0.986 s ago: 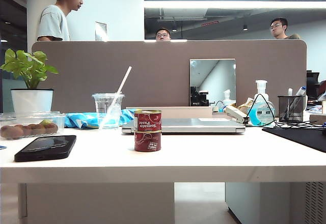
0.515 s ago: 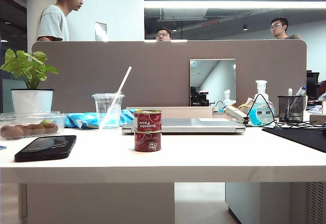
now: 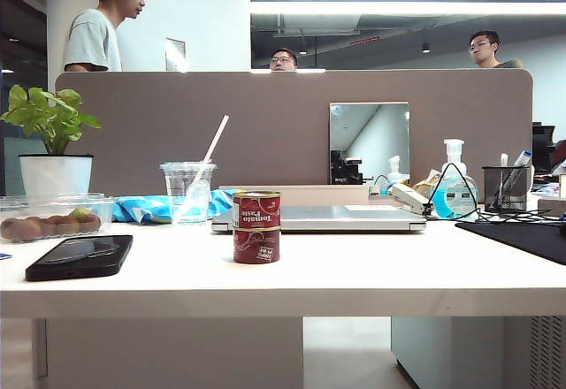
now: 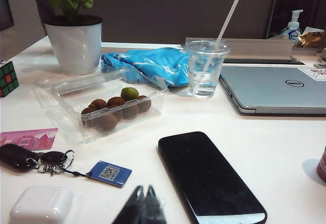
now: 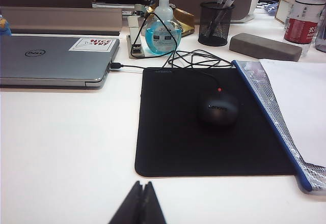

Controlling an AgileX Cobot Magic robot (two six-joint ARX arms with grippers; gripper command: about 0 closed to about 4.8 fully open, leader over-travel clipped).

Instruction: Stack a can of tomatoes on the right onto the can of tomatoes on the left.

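A white table [image 3: 371, 274] carries a closed silver laptop [image 3: 345, 218], and in front of it two red tomato paste cans stand stacked, the upper can [image 3: 256, 209] squarely on the lower can [image 3: 256, 245]. The left gripper [image 4: 144, 206], fingers pressed together, hangs low just beside a black phone [image 4: 209, 175]. The right gripper [image 5: 141, 203], likewise closed and empty, hovers near a black mouse pad [image 5: 173, 127] with a dark mouse [image 5: 218, 109] beyond it.

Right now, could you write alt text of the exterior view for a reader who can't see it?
Two red tomato paste cans stand stacked, the top can on the bottom can, mid-front on a white desk. A black phone lies to the left, a closed laptop behind. Neither robot claw appears here.
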